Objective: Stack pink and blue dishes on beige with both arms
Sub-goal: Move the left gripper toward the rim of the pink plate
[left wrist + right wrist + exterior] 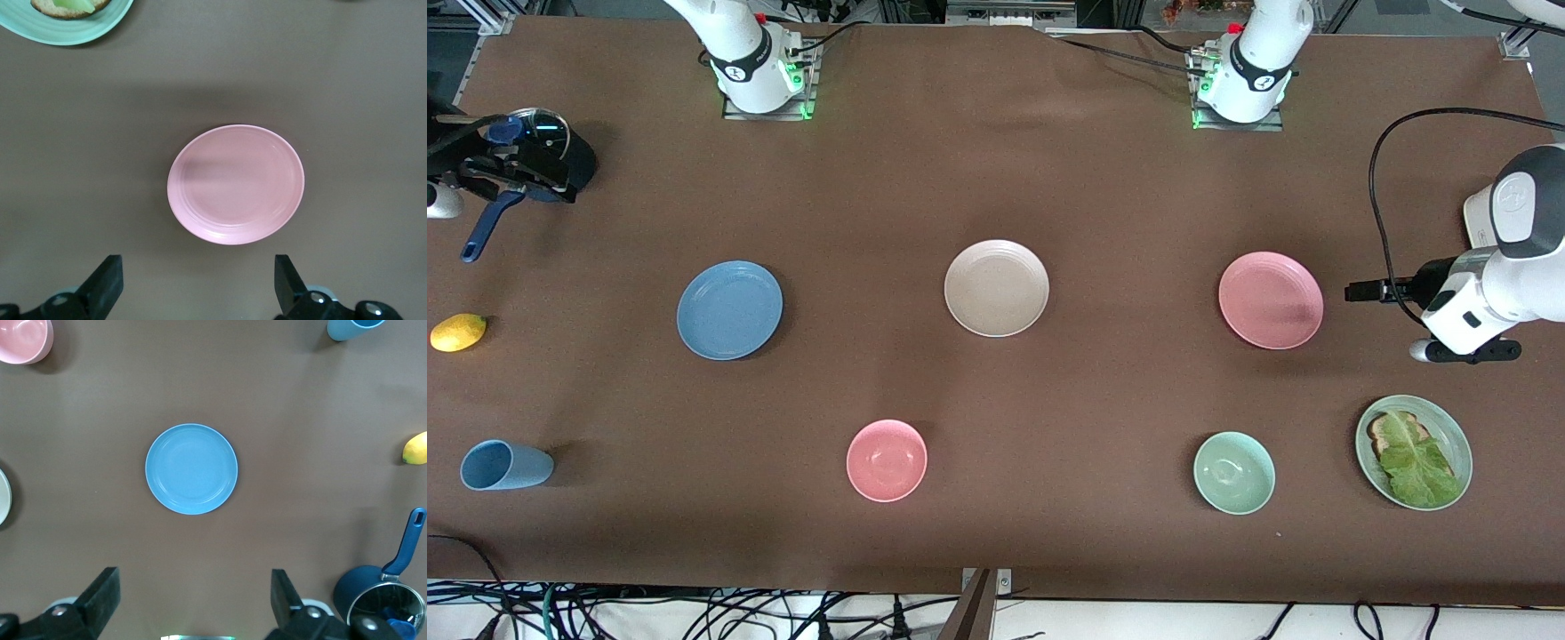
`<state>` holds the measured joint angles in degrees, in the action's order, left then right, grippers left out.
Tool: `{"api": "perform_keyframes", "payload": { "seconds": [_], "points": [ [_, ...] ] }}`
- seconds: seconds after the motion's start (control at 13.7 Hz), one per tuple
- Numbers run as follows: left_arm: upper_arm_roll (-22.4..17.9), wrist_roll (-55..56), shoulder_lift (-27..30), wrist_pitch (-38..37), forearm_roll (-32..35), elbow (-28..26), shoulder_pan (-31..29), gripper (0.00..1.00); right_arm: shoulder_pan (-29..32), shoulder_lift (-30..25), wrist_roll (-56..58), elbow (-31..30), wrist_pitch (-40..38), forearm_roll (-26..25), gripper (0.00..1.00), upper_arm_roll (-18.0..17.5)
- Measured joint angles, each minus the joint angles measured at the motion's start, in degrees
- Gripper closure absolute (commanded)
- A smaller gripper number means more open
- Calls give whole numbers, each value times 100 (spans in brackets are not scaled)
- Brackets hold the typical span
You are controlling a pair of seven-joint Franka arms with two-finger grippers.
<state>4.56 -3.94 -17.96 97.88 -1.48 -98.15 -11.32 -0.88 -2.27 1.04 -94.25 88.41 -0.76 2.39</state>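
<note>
Left gripper [197, 287], jaws wide and empty, hangs above the pink plate [235, 184]; right gripper [193, 603], likewise, above the blue plate [191, 469].

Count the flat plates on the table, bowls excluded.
4: blue plate toward the right arm's end, beige plate mid-table, pink plate and green plate with food toward the left arm's end.

Blue plate [729, 309], beige plate [996, 287], pink plate [1270, 300], apart

Matt pink plate [235, 184], blue plate [191, 469] and beige plate [996, 287], possibly plastic, lie on brown cloth [1103, 178].
</note>
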Motion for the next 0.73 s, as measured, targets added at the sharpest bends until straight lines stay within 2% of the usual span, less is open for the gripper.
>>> {"api": "perform_keyframes", "payload": {
  "seconds": [0.29, 0.51, 0.73],
  "points": [
    [-33, -351, 359, 1118, -253, -1046, -47, 0, 0, 3, -1, 0, 0, 0, 0, 0],
    [-390, -1218, 749, 1848, -974, -1989, -44, 0, 0, 4, -1, 0, 0, 1, 0, 0],
    [-613, -2039, 839, 2448, -1433, -2588, -120, 0, 0, 4, -3, 0, 0, 1, 0, 0]
  ]
}}
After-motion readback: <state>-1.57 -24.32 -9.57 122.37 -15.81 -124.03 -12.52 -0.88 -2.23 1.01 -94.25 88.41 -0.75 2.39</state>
